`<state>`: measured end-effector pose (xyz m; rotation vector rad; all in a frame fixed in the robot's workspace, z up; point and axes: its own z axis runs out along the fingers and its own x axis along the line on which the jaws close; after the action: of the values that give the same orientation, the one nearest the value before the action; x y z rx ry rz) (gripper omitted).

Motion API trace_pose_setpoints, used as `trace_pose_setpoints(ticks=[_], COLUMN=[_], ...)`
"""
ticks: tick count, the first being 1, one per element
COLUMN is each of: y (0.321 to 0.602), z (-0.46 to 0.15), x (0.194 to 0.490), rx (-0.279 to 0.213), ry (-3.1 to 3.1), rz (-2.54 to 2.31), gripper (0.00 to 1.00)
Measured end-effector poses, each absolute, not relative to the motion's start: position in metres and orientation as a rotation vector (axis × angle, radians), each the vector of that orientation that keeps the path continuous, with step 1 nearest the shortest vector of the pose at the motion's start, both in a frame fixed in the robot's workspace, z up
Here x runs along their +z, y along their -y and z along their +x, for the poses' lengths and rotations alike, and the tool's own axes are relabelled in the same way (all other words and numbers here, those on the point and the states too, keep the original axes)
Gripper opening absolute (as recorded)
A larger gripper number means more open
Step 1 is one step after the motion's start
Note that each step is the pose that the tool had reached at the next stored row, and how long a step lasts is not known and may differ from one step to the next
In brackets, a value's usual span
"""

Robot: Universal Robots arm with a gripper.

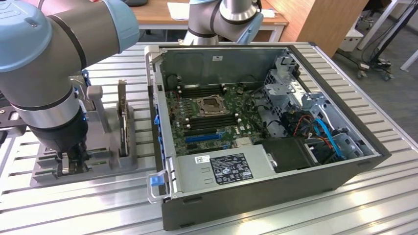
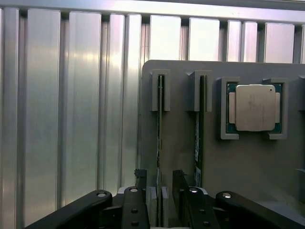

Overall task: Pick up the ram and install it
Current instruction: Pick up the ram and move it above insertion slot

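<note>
Gripper (image 2: 159,188) vertical, jaws astride ram (image 2: 159,119)

surface: slotted aluminium table (image 1: 78,208) | on it: open computer case (image 1: 274,193), centre | grey parts holder (image 1: 104,169), at case's 9 o'clock

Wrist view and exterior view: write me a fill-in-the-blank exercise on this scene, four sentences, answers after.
1. The gripper hangs over the holder with its jaws ___.
2. ___ ram sticks stand on edge in the holder's slots.
3. Beside them a square ___ lies in a pocket of the holder.
4. The holder stands on the exterior view's ___ of the case.
Answers: open; two; CPU; left.
</note>
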<state>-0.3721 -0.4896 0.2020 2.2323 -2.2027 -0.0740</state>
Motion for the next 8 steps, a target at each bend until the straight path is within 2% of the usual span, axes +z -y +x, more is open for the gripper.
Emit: trace_pose_setpoints(ticks=[3,4,8], y=[0.4896,0.4896,0.4896], z=[-0.3721,-0.3721,-0.3721], x=[0.2020,0.2020,0.2015], rx=[-0.074,-0.074,-0.074], ry=[2.203,2.203,2.203], rz=[2.232,2.232,2.233], gripper=[0.34,0.27,0.27])
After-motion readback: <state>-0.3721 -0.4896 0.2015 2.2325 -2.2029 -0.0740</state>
